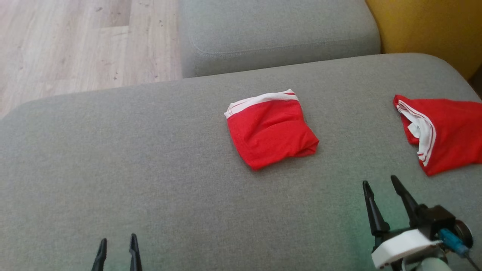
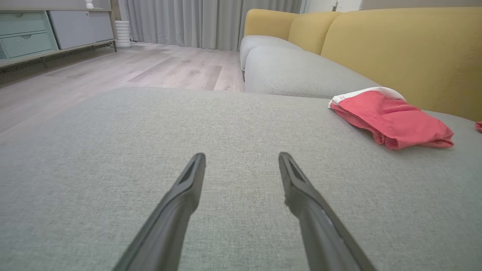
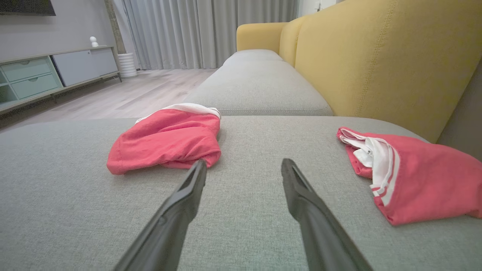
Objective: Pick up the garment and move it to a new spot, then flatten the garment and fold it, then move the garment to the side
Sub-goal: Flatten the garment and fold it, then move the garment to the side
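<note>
Grey sofa seat [image 1: 113, 158], yellow backrest [image 3: 376, 56] behind, wood floor [image 1: 75, 45] far left. Folded red garment [image 1: 271, 130] w/ white band lies mid-seat; second red garment [image 1: 448, 131] far right. Left gripper [image 1: 118, 238] & right gripper [image 1: 379, 180] low, fingers apart, empty, clear of cloth.

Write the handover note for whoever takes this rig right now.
Pincers: left pincer open, empty, over the grey cushion; right pincer open, empty, short of both garments.
Things: folded red garment mid-cushion; second red garment by the cushion's right edge.
Done: the middle garment looks folded.
Left: probably moving it to the side.
</note>
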{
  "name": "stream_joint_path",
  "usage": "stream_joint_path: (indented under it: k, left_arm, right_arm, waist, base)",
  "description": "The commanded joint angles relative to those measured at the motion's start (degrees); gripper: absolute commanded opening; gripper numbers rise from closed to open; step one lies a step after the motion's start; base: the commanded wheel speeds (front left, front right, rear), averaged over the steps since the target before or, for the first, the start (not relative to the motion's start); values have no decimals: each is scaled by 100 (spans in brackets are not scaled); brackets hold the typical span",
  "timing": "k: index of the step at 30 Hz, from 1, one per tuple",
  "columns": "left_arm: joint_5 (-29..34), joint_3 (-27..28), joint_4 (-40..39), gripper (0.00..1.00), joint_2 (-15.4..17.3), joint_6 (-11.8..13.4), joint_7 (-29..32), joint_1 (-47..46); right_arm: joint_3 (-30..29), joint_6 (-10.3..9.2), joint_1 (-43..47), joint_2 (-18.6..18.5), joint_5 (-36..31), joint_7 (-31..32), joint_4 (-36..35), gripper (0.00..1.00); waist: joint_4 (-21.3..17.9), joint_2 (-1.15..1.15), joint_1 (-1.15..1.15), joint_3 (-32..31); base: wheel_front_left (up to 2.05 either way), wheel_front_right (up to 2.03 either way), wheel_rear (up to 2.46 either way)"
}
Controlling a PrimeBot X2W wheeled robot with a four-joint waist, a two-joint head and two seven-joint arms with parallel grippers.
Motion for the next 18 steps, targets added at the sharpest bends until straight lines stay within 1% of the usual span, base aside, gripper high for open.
stream_joint_path:
  k: [1, 6, 18]
  left_arm:
    - [12, 235, -160, 100, -13, 7, -30, -155]
    - [21, 294, -152, 100, -13, -37, -30, -191]
    - [-3, 344, -229, 100, -13, -46, -30, -198]
  right_arm:
    - [82, 40, -108, -34, 6, -77, -195, 100]
    - [95, 40, -118, 37, 18, -77, -197, 100]
    - [141, 40, -178, 41, 123, -77, -207, 100]
  waist:
    - [28, 0, 0, -10]
    - [83, 0, 0, 1]
    - [174, 0, 0, 36]
  base:
    - [0, 0, 0]
    - [0, 0, 0]
    - [0, 0, 0]
